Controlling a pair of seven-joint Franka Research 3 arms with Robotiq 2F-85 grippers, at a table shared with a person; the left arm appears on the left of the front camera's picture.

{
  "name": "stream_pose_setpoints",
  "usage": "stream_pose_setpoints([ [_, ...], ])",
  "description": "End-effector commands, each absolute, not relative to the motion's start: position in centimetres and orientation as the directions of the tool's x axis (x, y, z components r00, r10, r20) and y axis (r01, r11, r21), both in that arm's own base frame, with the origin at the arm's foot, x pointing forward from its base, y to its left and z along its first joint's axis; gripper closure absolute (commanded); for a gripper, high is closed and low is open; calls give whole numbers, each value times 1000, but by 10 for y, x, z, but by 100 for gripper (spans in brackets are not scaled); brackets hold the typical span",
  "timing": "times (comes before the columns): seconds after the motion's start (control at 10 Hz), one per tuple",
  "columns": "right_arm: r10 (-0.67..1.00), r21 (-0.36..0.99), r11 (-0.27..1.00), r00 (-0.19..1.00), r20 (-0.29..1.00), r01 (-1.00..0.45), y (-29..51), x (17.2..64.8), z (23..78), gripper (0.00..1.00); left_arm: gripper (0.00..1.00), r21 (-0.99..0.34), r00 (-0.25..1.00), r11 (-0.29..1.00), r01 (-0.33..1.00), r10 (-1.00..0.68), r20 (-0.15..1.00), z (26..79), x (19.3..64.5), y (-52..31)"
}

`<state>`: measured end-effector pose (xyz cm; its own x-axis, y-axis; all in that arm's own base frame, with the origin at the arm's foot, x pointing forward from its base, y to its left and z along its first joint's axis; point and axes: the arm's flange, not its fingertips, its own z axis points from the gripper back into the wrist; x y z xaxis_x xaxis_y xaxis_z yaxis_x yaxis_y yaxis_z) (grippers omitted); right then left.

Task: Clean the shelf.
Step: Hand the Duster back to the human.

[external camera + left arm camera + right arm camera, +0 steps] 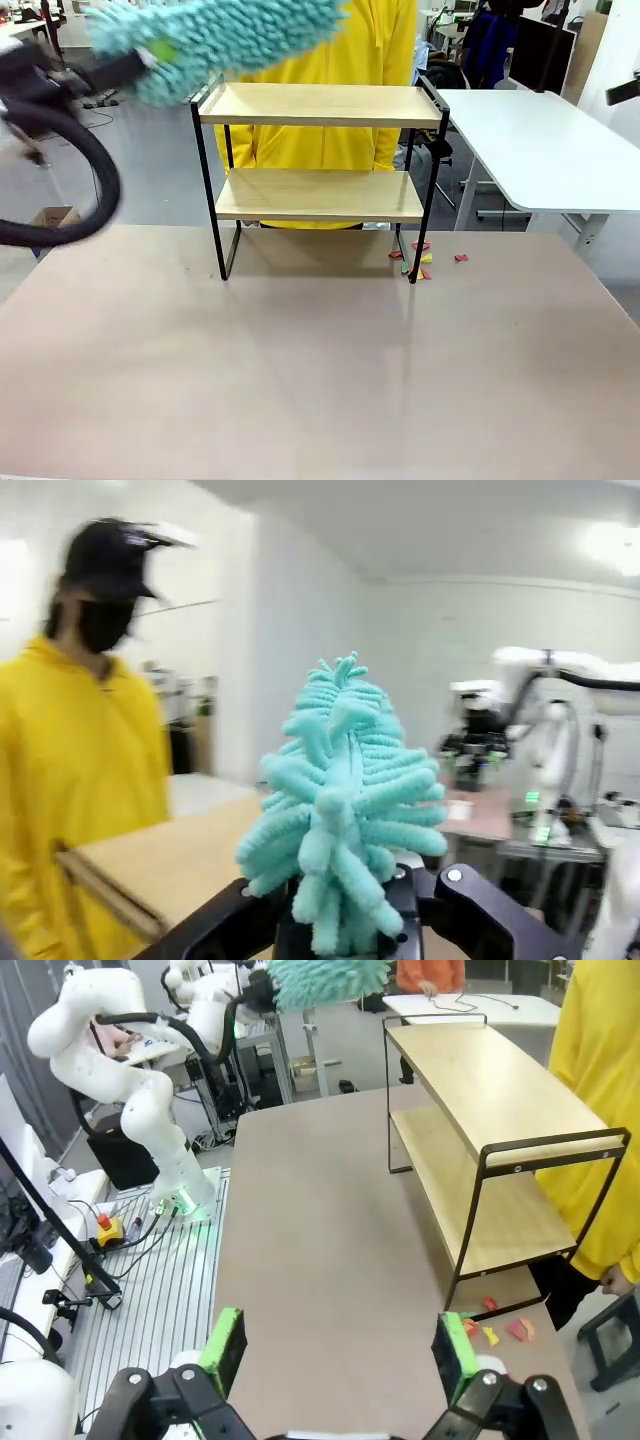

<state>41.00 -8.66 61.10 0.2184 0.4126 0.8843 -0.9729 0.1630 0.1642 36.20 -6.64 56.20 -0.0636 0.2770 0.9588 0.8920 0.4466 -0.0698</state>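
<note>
While the left claw [345,920] is clamped on the blue duster [215,40], the shelf [320,105] sits mid counter [300,360], its top board just below & right. Right claw [340,1350] gapes wide, farther off.

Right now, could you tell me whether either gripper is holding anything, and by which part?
The left gripper is shut on the duster, gripping it by the teal fluffy head. The right gripper is open and holds nothing.
</note>
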Motion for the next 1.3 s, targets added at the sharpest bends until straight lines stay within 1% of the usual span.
stream_pose_setpoints([
  [0.0, 419, 152, 154, 204, 885, -976, -88, 408, 612, 0, 83, -121, -8, 673, 730, 186, 982, 595, 322, -34],
  [0.1, 419, 152, 154, 204, 885, -976, -88, 408, 612, 0, 83, -125, -13, 763, 635, 172, 985, 607, 316, -10],
  [0.2, 419, 152, 154, 204, 885, -976, -88, 408, 612, 0, 83, -130, -6, 852, 507, 155, 988, 614, 313, 12],
  [0.3, 419, 152, 154, 204, 885, -976, -88, 408, 612, 0, 83, -134, 8, 908, 397, 143, 990, 615, 312, 29],
  [0.4, 419, 152, 154, 204, 885, -976, -88, 408, 612, 0, 83, -127, 20, 931, 342, 128, 992, 611, 315, 38],
  [0.6, 419, 152, 154, 204, 885, -976, -88, 408, 612, 0, 83, -129, 64, 946, 297, 115, 991, 595, 330, 43],
  [0.8, 419, 152, 154, 204, 885, -976, -88, 408, 612, 0, 83, -112, 127, 966, 233, 84, 988, 554, 352, 38],
  [0.9, 419, 152, 154, 204, 885, -976, -88, 408, 612, 0, 83, -132, 142, 961, 242, 100, 985, 532, 359, 34],
  [1.0, 419, 152, 154, 204, 885, -976, -88, 408, 612, 0, 83, -130, 157, 966, 222, 97, 983, 510, 363, 28],
  [1.2, 419, 152, 154, 204, 885, -976, -88, 408, 612, 0, 83, -124, 167, 975, 186, 93, 982, 477, 354, 22],
])
